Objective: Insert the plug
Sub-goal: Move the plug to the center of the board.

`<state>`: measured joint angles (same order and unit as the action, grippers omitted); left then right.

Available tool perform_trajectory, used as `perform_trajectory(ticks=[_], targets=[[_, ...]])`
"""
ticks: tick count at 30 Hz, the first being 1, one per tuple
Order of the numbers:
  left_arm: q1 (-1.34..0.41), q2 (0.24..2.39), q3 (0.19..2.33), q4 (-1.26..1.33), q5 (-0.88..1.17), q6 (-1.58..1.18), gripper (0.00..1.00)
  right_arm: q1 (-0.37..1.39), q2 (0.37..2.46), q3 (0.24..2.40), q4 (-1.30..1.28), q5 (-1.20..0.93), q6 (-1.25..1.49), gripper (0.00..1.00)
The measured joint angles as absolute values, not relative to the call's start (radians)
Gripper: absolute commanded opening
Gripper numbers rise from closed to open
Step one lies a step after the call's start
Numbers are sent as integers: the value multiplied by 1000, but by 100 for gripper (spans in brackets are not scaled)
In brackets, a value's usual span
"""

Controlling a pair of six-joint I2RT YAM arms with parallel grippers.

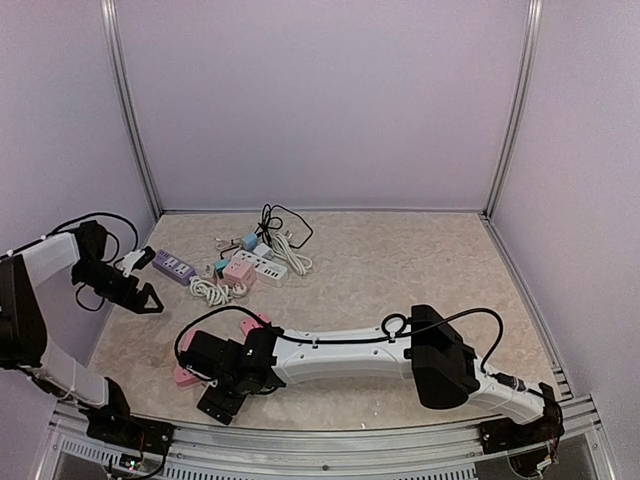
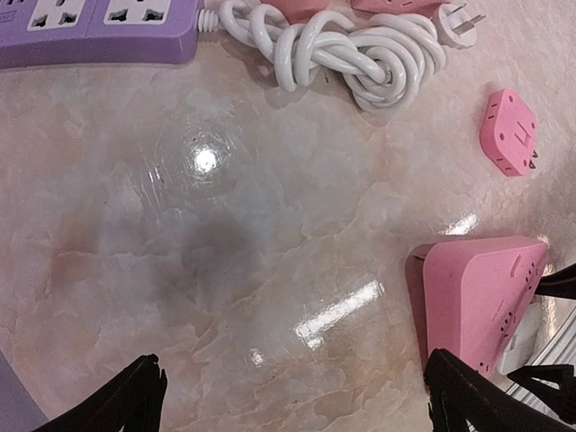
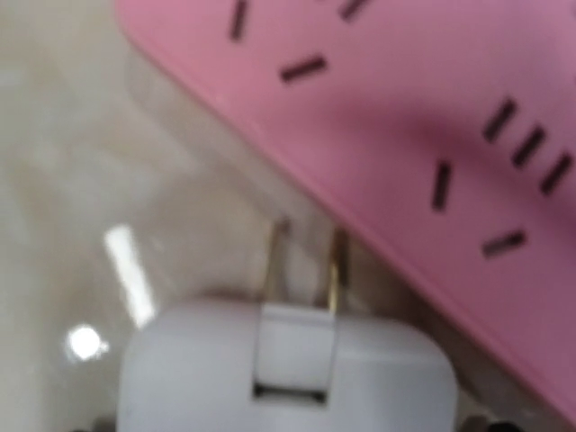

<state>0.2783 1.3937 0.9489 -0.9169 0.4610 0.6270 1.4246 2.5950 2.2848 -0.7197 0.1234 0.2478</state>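
Note:
A white two-prong plug (image 3: 288, 360) fills the bottom of the right wrist view. Its prongs (image 3: 306, 265) point at the near edge of the pink socket block (image 3: 405, 117), outside any of its slots. My right gripper (image 1: 207, 380) reaches across to the table's front left and is starting to close on the plug, its fingers hidden behind it. The pink block (image 1: 184, 375) lies just left of it and also shows in the left wrist view (image 2: 481, 292). My left gripper (image 1: 142, 296) is open and empty, hovering over bare table with its fingertips (image 2: 135, 400) wide apart.
A purple power strip (image 2: 99, 22), a coiled white cable (image 2: 351, 49) and a small pink adapter (image 2: 509, 131) lie beyond the left gripper. More strips and cables (image 1: 262, 262) are piled at the back left. The right arm (image 1: 340, 352) stretches across the front.

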Motion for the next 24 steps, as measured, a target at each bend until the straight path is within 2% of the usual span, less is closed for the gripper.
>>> perform_trajectory(ticks=[3,6,11,20,22,24], targets=[[280,1396,932,-913,451,624,99,1425,2601,2290,-701,133,237,65],[281,1394,931,-914,441,625,99,1425,2591,2259,-664,159,231,59],[281,1360,931,-926,433,630,99,1424,2480,2053,-569,238,234,53],[263,1328,930,-956,337,652,98,1339,2204,1579,-433,356,327,54],[220,1328,930,-960,288,666,97,1304,2159,1501,-405,374,352,58],[157,1327,930,-960,234,687,97,1266,2118,1430,-387,390,376,68]])
